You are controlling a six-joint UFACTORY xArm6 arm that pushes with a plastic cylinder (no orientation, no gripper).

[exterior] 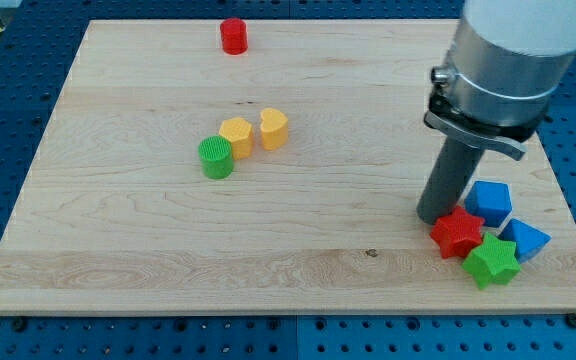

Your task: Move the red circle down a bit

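Note:
The red circle (233,36) stands near the view's top edge of the wooden board (148,240), left of centre. My tip (432,217) rests on the board far away at the view's lower right, touching the left side of a red star (456,233). The arm's wide grey body rises above it to the view's top right.
A green circle (215,157), a yellow hexagon (236,136) and a yellow heart (274,128) cluster mid-board. Beside the red star lie a blue pentagon-like block (490,202), a blue triangle-like block (524,240) and a green star (492,262). Blue pegboard surrounds the board.

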